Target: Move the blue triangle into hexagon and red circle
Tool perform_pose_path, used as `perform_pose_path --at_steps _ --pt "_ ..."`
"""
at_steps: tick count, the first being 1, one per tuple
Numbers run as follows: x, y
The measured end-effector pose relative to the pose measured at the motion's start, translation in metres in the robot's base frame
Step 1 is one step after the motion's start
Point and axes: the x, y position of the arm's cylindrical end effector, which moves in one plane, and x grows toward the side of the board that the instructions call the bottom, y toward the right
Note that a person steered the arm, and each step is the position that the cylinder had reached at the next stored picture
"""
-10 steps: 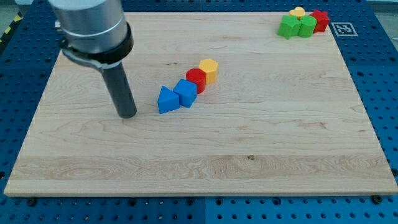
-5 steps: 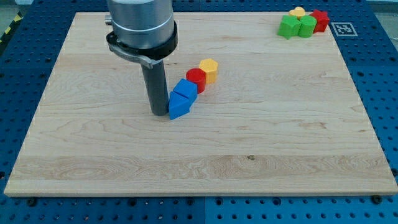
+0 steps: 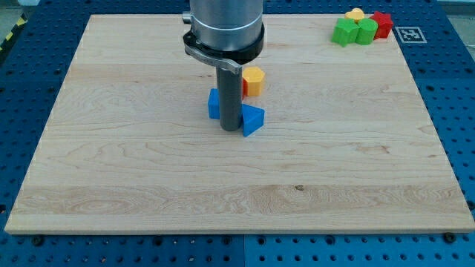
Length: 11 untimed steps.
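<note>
Blue triangle (image 3: 253,119): lies on the surface just to the view's right of my tip, touching or all but touching the rod; one point faces the view's right.
Tip (image 3: 231,130): lower end of the dark rod, down at the surface near the middle of the board, between the two blue blocks.
Fingers: none on this arm; it ends in the plain rod, so nothing is held or clamped.
Blue block (image 3: 214,104): just to the view's left of the rod and a little above the tip, partly hidden behind the rod; shape not clear.
Yellow hexagon (image 3: 254,80): up and to the view's right of the tip, close to the rod, apart from the blue triangle.
Red circle: only a sliver shows, just to the view's left of the hexagon; the rod covers most of it.
Far cluster: well away at the view's top right corner, two green blocks (image 3: 354,31), a yellow block (image 3: 355,14) and a red block (image 3: 382,24), packed together.
Surface (image 3: 148,185): pale wooden board on a blue perforated base (image 3: 456,89).
</note>
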Motion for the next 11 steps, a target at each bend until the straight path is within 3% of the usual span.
perform_pose_path --at_steps 2,4,5,11 --pt "0.025 0.047" --pt "0.008 0.082" --pt "-0.013 0.086" --pt "-0.016 0.06"
